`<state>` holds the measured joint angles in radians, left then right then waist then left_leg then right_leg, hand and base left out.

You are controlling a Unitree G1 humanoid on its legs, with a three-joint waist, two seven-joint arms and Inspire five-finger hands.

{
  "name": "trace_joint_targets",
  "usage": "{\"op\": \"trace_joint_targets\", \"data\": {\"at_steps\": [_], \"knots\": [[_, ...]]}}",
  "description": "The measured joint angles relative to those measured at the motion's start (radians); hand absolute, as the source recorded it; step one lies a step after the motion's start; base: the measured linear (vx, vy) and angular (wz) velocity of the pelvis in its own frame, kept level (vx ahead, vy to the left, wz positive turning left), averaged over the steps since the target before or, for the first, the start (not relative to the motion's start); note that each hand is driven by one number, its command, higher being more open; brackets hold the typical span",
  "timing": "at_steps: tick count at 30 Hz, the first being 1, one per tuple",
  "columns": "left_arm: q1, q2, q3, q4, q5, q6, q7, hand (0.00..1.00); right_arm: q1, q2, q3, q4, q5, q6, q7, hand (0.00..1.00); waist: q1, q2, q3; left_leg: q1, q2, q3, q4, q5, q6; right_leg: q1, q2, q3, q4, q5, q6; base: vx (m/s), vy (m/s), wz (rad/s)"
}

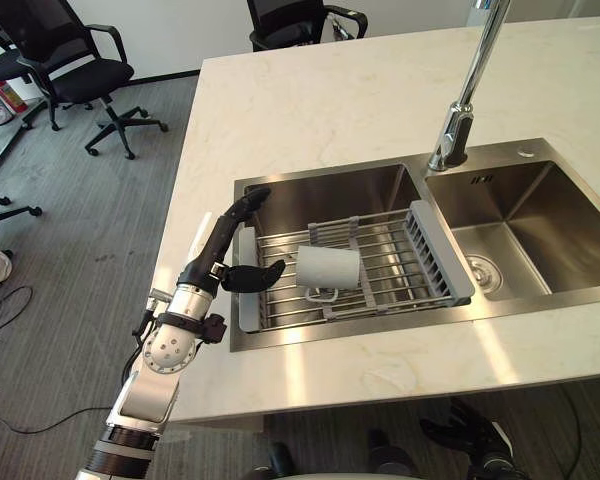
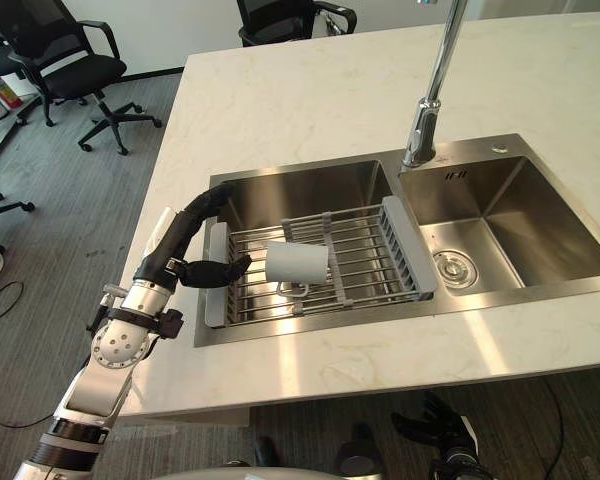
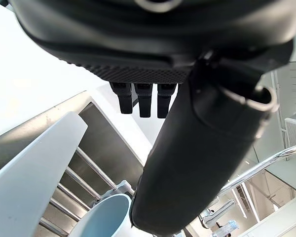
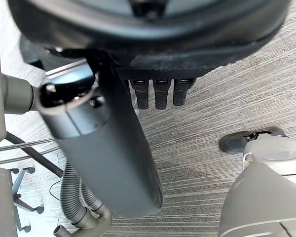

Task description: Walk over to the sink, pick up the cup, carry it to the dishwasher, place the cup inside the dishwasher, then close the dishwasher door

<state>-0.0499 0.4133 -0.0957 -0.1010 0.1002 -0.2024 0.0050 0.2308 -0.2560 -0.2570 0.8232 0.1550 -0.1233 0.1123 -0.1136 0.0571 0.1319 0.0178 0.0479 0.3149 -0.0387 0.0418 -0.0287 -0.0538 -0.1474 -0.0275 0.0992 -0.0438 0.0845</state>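
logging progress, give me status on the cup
Left hand open, just short of the cup. Cup on its side on the rack, untouched. Right hand open, down low. Nothing between them.

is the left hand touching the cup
Apart. In the left eye view the thumb of the open left hand stops short of the cup, with bars of the rack showing between them.

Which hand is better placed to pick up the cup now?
The left hand: open, it is over the sink, beside the cup on the rack. The right hand hangs below the counter.
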Motion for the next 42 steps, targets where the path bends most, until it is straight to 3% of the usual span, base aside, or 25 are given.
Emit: {"op": "trace_joint_targets", "data": {"at_steps": [9,13,27,42], "knots": [[-0.001,-0.090,-0.122,0.000,0.003,0.016,0.001,0.90,0.004,0.041,0.001,0.029,-0.005,0.006,-0.035,0.90,-0.009,-0.026,-0.022,0.049,0.000,0.000,-0.048,0.016,-0.004,0.046,0.006,-0.008,-0.030,0.007,0.000,0.00,0.000,0.00],[-0.034,-0.109,-0.164,0.043,0.091,0.026,0.000,0.90,0.004,0.051,-0.001,0.029,-0.040,0.013,-0.054,0.90,-0.011,-0.029,-0.024,0.069,0.002,0.000,-0.049,0.016,-0.004,0.079,0.008,-0.011,-0.048,0.017,-0.001,-0.02,0.004,0.00],[-0.056,-0.071,-0.239,0.056,0.362,0.026,-0.008,0.90,0.017,0.082,-0.002,0.029,-0.042,0.013,-0.062,0.90,-0.011,-0.043,-0.029,0.069,0.006,-0.005,-0.054,0.024,-0.003,0.086,0.006,-0.019,-0.067,0.025,-0.002,-0.03,0.005,0.01],[-0.135,-0.071,-0.247,0.157,0.481,0.049,0.017,0.90,0.016,0.099,-0.001,0.029,-0.040,0.013,-0.059,0.90,-0.025,-0.051,-0.028,0.068,0.007,0.003,-0.054,0.021,-0.007,0.090,0.008,-0.014,-0.081,0.033,-0.002,0.00,0.002,-0.01]]}}
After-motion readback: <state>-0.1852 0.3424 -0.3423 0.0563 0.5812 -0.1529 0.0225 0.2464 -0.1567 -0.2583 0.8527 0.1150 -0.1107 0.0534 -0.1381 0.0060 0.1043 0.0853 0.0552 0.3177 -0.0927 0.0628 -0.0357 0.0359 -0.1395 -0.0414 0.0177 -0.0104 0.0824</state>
